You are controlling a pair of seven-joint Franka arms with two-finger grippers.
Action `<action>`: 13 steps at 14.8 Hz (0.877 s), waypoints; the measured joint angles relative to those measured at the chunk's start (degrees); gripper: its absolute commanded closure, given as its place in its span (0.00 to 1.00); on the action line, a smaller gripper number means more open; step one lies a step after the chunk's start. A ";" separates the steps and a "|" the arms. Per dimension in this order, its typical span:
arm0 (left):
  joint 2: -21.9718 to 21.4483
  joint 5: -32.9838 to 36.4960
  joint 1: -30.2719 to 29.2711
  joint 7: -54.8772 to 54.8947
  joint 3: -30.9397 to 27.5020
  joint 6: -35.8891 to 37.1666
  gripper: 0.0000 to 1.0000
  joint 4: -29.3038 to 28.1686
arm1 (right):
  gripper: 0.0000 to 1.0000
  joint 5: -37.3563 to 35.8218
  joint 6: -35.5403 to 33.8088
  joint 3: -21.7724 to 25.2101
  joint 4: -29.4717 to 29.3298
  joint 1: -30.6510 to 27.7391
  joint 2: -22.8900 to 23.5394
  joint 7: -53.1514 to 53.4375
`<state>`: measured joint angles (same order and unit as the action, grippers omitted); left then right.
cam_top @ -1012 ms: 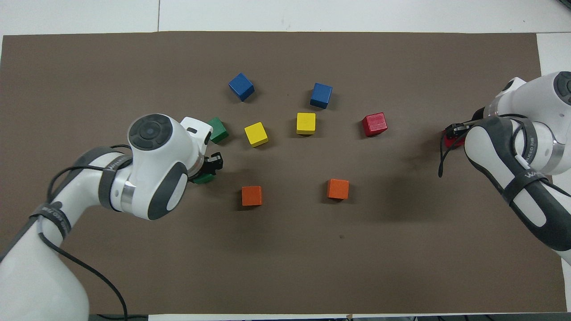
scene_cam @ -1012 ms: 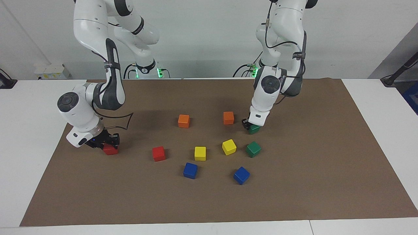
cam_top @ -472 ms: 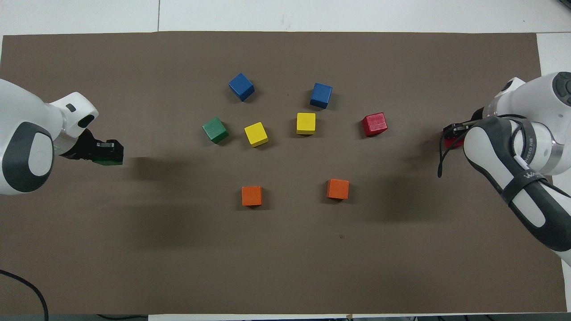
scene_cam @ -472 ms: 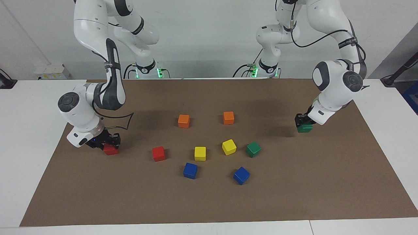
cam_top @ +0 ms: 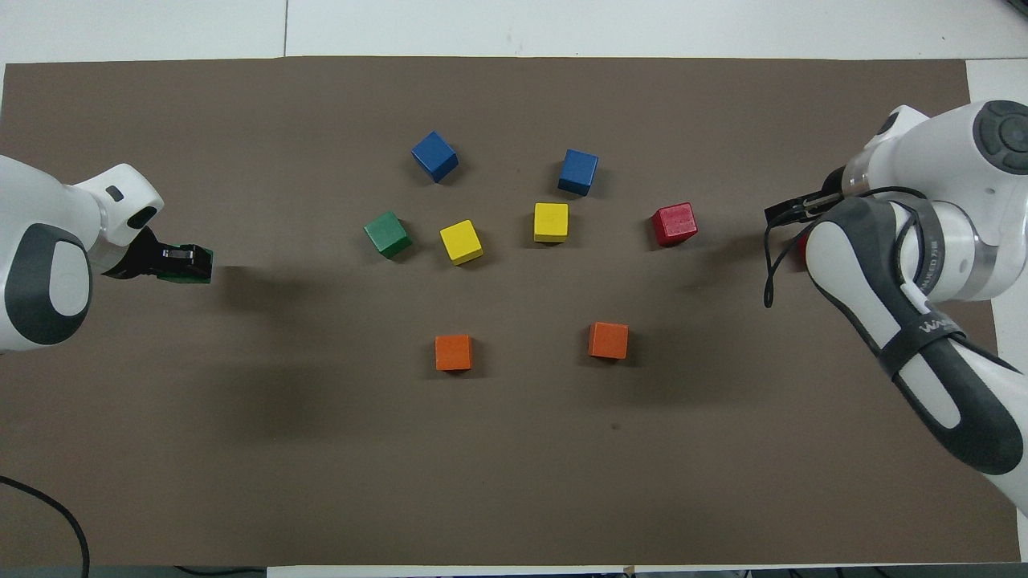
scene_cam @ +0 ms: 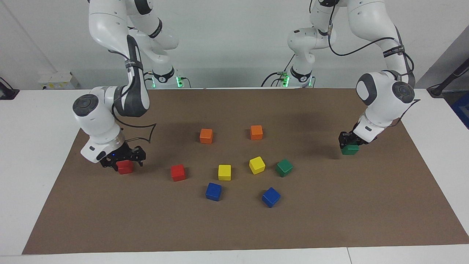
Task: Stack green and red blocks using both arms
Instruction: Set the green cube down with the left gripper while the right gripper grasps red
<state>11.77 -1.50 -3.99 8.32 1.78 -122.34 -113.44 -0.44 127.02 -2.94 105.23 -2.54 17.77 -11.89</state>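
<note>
My right gripper [scene_cam: 124, 160] is low at the right arm's end of the mat. Its fingers stand open above a red block [scene_cam: 125, 167] that rests on the mat. In the overhead view the arm hides nearly all of that block [cam_top: 800, 250]. My left gripper [scene_cam: 350, 140] is shut on a green block [scene_cam: 350, 149], low over the mat at the left arm's end. The gripper [cam_top: 172, 262] and its green block [cam_top: 195, 265] also show in the overhead view. A second red block [scene_cam: 178, 172] and a second green block [scene_cam: 284, 167] lie free mid-mat.
Two yellow cubes [scene_cam: 224, 172] [scene_cam: 257, 165] lie between the free red and green blocks. Two blue cubes [scene_cam: 213, 191] [scene_cam: 271, 197] lie farther from the robots, and two orange cubes [scene_cam: 206, 135] [scene_cam: 256, 132] nearer. A brown mat [scene_cam: 234, 227] covers the white table.
My left gripper carried the green block from beside the orange cube to the left arm's end and raised it slightly. My right gripper opened on the red block and rose slightly.
</note>
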 measured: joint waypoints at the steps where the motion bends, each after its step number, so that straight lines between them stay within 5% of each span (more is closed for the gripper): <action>1: 0.70 0.00 -0.20 0.08 -0.01 -0.65 1.00 -0.19 | 0.01 0.00 -0.70 -0.05 -0.56 1.99 -0.11 1.09; 6: 2.27 0.00 -0.26 -1.41 0.03 -2.65 1.00 -0.70 | 0.01 -1.36 -0.96 -0.16 -1.32 11.33 -0.03 11.12; 10: 2.53 0.00 -0.16 -5.65 0.54 -3.96 1.00 -2.14 | 0.01 -1.39 -0.81 0.02 -2.15 11.83 1.15 12.69; 13: 2.64 0.00 -0.14 -7.28 0.62 -4.18 0.81 -2.48 | 0.01 -1.39 -0.79 0.22 -3.83 11.78 2.94 12.74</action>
<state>14.41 -1.51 -4.13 1.04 2.41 -126.52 -115.92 -1.82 126.23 -2.72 101.39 9.24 20.72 0.86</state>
